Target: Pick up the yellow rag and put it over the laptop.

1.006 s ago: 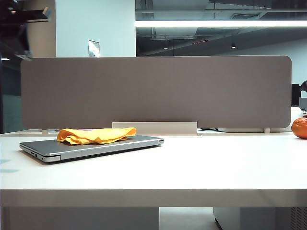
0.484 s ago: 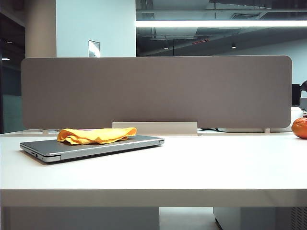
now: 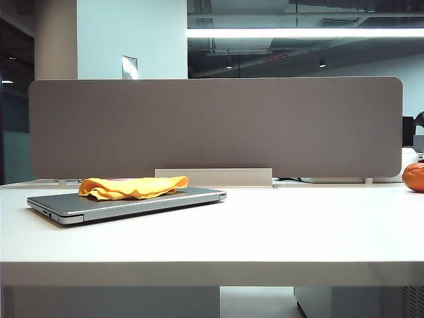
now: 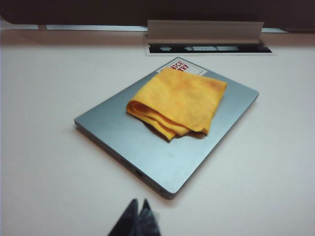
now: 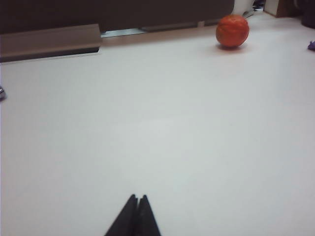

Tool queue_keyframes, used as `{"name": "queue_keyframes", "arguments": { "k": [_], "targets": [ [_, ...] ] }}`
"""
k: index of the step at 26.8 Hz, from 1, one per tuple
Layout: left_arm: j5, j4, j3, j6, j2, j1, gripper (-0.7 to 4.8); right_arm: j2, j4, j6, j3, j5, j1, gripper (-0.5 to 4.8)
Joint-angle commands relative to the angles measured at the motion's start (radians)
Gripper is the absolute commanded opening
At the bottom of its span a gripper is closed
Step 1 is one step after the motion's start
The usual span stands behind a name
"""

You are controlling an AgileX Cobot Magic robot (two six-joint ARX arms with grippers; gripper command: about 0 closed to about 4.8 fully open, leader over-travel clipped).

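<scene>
White surface (image 3: 278, 232): the dark arm overhead a second ago is gone. Folded yellow rag (image 4: 178, 102) covers part of the silver laptop (image 4: 147, 147). Left pincer (image 4: 137, 209) and right pincer (image 5: 137, 201) are pressed together, empty.

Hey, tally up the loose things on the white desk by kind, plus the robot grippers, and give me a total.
Laptop: 1
Yellow rag, lying folded on the laptop: 1
Orange fruit: 1
Grippers, both shut and empty: 2, left gripper short of the laptop, right gripper over bare desk
Total: 5
</scene>
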Motion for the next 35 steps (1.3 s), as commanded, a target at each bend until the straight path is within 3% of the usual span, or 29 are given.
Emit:
{"name": "queue_keyframes", "arguments": {
  "k": [1,14,35],
  "targets": [
    [0.003,0.001,-0.006,0.0,-0.015,0.0,-0.06,0.0,-0.016,0.002,-0.006,-0.01,0.0,-0.05],
    [0.03,0.014,-0.006,-0.001,-0.021,0.0,-0.06,0.0,-0.024,-0.056,-0.006,-0.111,0.002,-0.05],
    [0.03,-0.004,-0.006,0.0,-0.02,0.0,-0.06,-0.001,0.09,-0.082,-0.003,-0.115,0.002,-0.05]
  ]
}}
